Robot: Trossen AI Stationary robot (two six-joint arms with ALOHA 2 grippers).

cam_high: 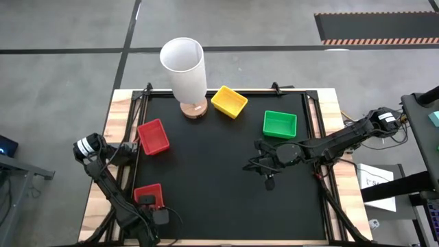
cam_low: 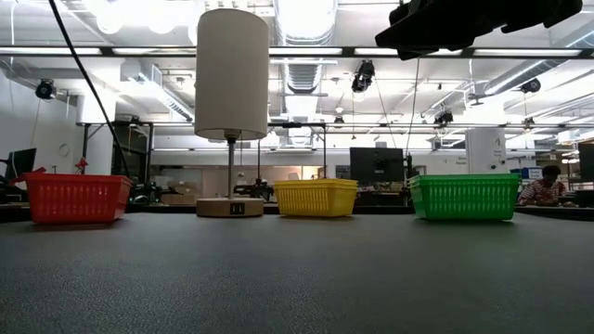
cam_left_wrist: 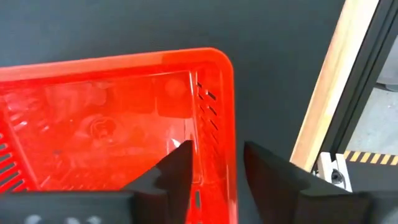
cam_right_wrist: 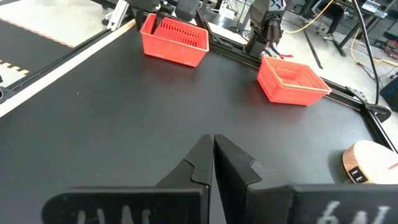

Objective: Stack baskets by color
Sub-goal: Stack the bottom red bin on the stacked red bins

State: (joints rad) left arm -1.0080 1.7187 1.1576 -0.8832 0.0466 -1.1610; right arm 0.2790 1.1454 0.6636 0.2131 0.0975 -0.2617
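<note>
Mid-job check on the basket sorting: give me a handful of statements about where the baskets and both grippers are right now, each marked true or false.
1. The left gripper straddles one wall of a red basket near the table's front-left corner. True.
2. The right gripper holds the green basket. False: its fingers are shut on nothing, over bare black mat, apart from that basket.
3. Two separate red baskets are on the table. True: the second red basket lies farther back on the left.
4. The yellow basket sits inside the green one. False: they stand apart, side by side.
5. The white lamp stands between the green and yellow baskets. False: it stands left of the yellow one.
</note>
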